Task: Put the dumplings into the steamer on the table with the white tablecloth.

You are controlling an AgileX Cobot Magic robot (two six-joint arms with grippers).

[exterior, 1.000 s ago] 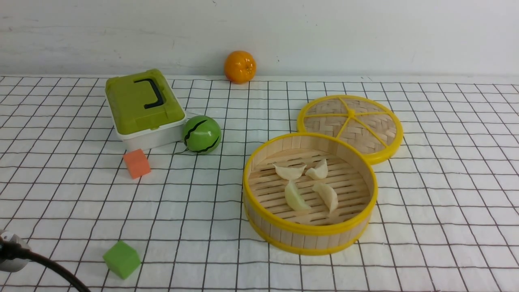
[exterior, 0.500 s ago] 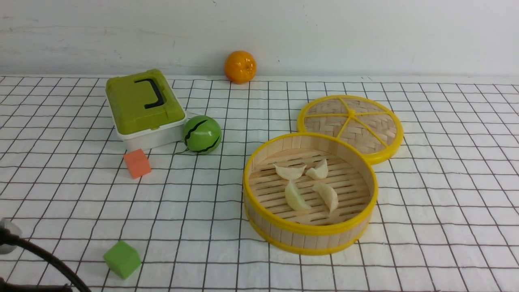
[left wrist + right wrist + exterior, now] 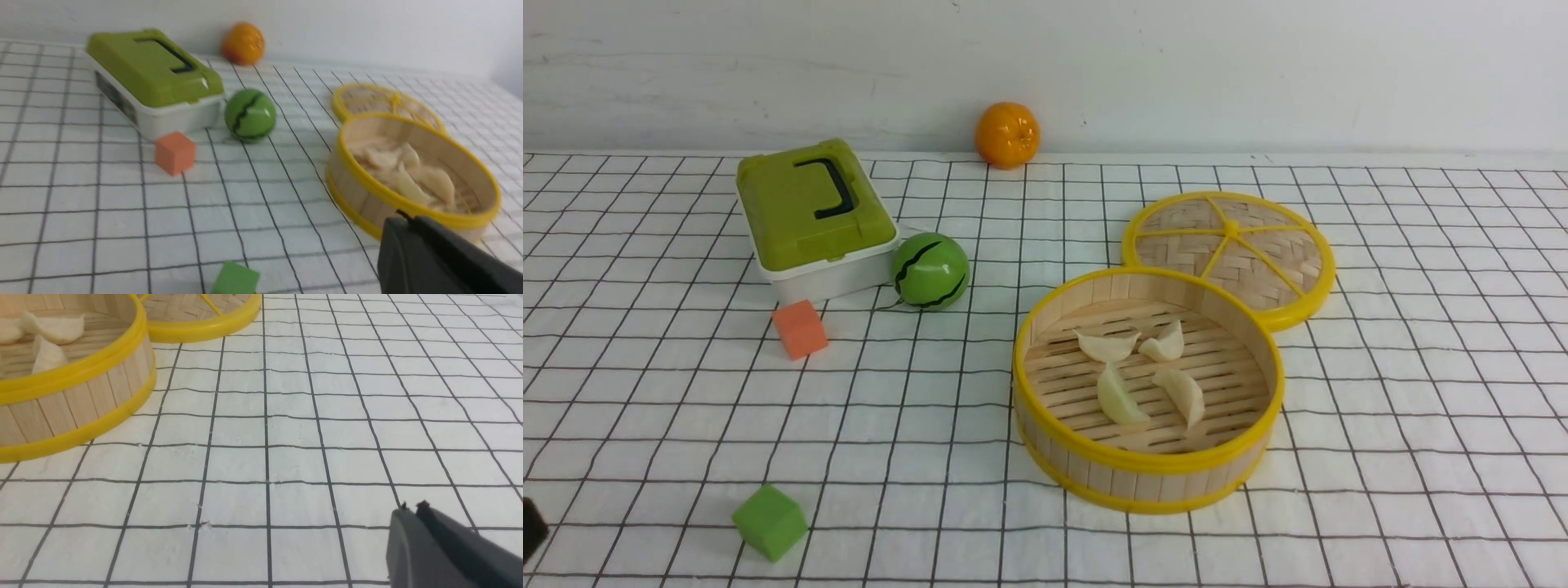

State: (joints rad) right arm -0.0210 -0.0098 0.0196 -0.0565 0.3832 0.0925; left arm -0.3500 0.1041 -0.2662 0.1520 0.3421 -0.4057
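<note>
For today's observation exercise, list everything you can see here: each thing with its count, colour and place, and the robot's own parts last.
dumplings: four, cream-white, inside the steamer
steamer: one, bamboo with yellow rims, centre-right
lid: one, woven, yellow-rimmed, behind the steamer
box: one, green lid, white base, far left
ball: one, green, black stripes, beside the box
orange: one, at the wall
cubes: orange cube, green cube, left side
tablecloth: white, black grid
left gripper: shut, empty
right gripper: shut, empty
</note>
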